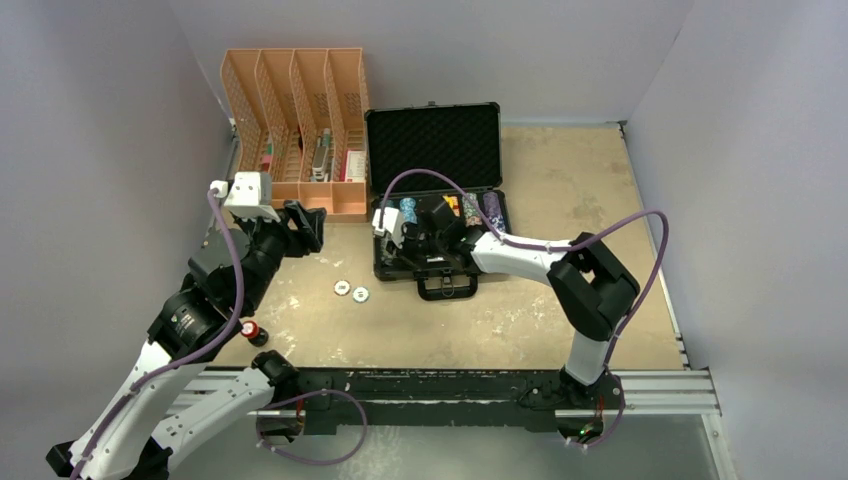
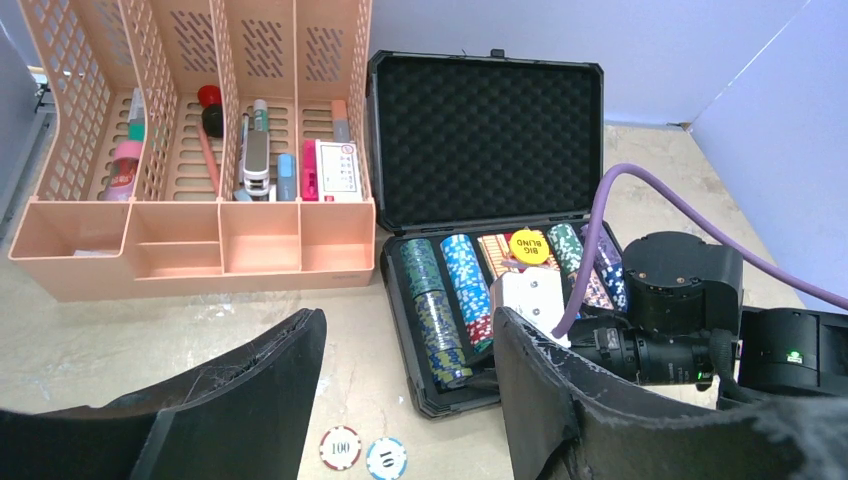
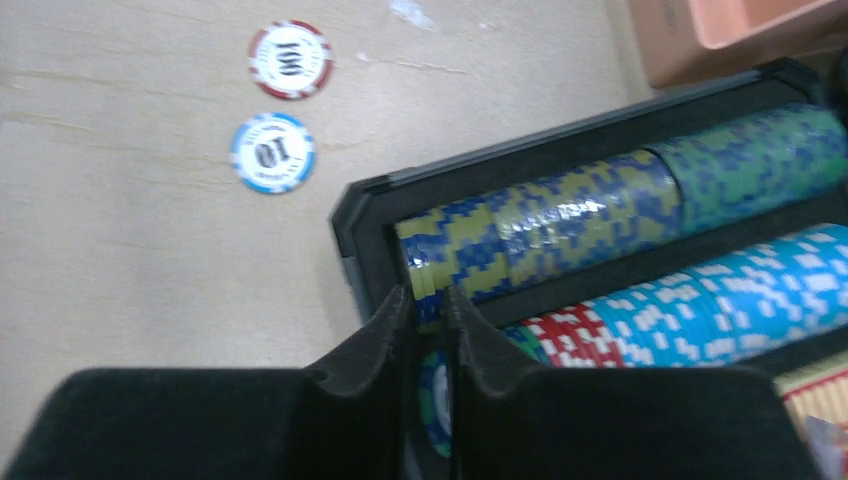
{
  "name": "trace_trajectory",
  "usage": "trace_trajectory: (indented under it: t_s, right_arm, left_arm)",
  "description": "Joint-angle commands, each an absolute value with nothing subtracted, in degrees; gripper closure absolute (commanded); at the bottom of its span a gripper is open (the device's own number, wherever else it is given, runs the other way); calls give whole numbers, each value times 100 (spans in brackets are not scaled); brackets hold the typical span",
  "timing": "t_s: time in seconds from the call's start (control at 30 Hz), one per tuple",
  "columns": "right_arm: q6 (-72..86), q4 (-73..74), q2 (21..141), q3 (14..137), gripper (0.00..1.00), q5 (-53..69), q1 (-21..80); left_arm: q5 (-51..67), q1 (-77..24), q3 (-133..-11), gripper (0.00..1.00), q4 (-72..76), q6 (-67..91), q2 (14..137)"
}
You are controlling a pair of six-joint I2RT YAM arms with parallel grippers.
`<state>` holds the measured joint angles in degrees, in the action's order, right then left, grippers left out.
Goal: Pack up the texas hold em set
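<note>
The left end effector (image 2: 408,330) hangs wide open, empty, likely waiting; two loose chips (image 1: 342,288) lie on the table (image 1: 560,200), unpacked, left of the open case (image 1: 432,150); the right end effector (image 3: 425,300), jaws nearly together, dips at its chip rows (image 3: 560,220), probably seating one; grip I cannot tell.

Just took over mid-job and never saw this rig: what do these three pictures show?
Two robot arms stand at the near edge of the table. The top picture looks down from behind them; the others are wrist cameras. On the table: an open black case of poker chips, two loose chips, an orange organiser, a bottle. The left gripper is open and empty. The right gripper hangs over the case's front corner, jaws nearly together; a chip shows in the gap, but whether it's gripped is unclear.
</note>
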<state>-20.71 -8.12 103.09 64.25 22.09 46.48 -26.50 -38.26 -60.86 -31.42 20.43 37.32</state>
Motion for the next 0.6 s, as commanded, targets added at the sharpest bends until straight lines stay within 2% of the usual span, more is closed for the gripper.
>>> trace_trajectory:
  t_s: [0.0,0.1,0.17,0.4,0.57]
  right_arm:
    - [-2244,-1139,10045,6426,72,1348,4653]
    - [-1977,-1163,9823,6407,56,1456,4655]
    - [-1868,-1202,9634,6359,50,1583,4653]
    - [-910,-1467,8738,6143,50,1670,4649]
    - [337,-1987,8138,5719,50,386,4615]
  left_arm:
    - [-2789,-3802,-6230,38,-3035,2024,3759]
    - [-2819,-3800,-6249,38,-3064,2090,3778]
    - [-2832,-3800,-6242,38,-3065,2163,3780]
    - [-3274,-3800,-5976,37,-3149,3108,4076]
    - [-3614,-3801,-5404,33,-3512,4408,4728]
